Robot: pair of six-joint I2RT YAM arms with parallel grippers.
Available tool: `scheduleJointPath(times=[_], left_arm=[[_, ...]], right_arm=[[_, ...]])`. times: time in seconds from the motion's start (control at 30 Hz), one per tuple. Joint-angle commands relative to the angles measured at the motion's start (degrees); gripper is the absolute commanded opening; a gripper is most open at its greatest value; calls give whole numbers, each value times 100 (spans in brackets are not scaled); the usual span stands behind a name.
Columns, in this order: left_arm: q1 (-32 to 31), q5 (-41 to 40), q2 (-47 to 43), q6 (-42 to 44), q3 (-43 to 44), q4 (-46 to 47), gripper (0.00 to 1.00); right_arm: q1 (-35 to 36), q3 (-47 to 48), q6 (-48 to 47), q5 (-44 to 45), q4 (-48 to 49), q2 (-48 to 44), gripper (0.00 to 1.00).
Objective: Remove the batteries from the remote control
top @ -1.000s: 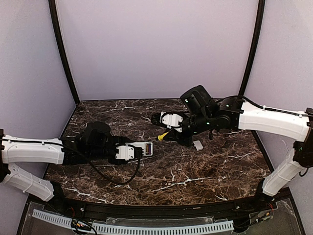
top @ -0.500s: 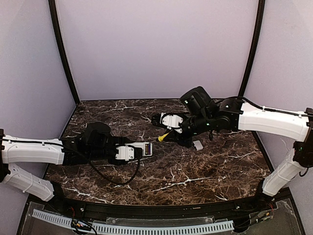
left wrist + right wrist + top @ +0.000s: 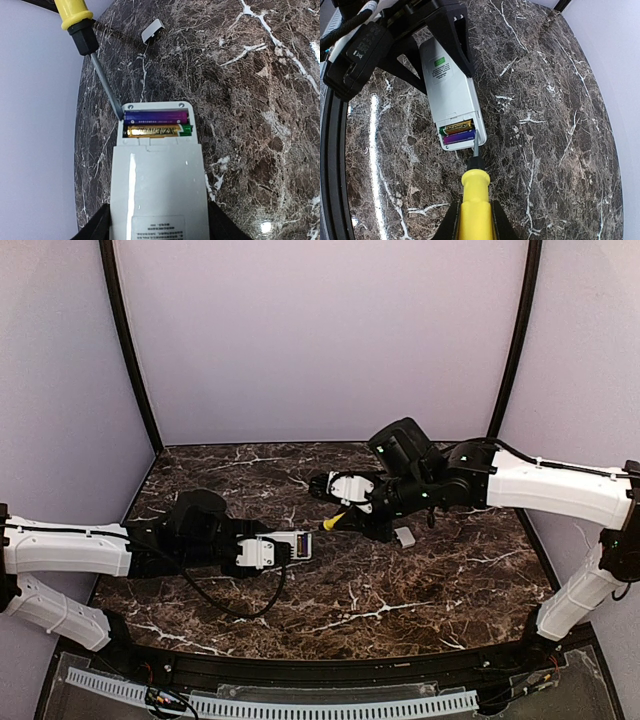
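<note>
The white remote control (image 3: 156, 185) is held back-up above the marble table, its battery bay open. Two batteries sit in the bay, one purple (image 3: 155, 117) and one gold (image 3: 152, 131); they also show in the right wrist view (image 3: 457, 132). My left gripper (image 3: 157, 225) is shut on the remote's sides near its lower end. My right gripper (image 3: 474, 220) is shut on a yellow-handled screwdriver (image 3: 475, 200). The screwdriver's tip (image 3: 119, 114) touches the end of the purple battery at the bay's corner. In the top view the remote (image 3: 292, 544) and screwdriver (image 3: 336, 519) meet mid-table.
The small white battery cover (image 3: 404, 536) lies on the table under the right arm; it also shows in the left wrist view (image 3: 152, 31). Purple walls close the table on three sides. Both arms reach in toward the middle.
The right gripper with the screwdriver has barely moved. The left arm and remote have stayed still.
</note>
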Motion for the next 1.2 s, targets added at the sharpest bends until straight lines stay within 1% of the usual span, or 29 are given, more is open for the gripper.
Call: scheduleJointPath(times=[0.0,0.9,1.17], left_arm=[[-30,82,-196,21,-80,190,0],[-29,116,-216,-9,-89,243,0],[-31,126,-228,-20,-98,256,1]], right_arm=[[62,-17,56,-37,128,49,0],[73,-211,35,243,45,258,0],[80,-220,108,104,28,364,0]])
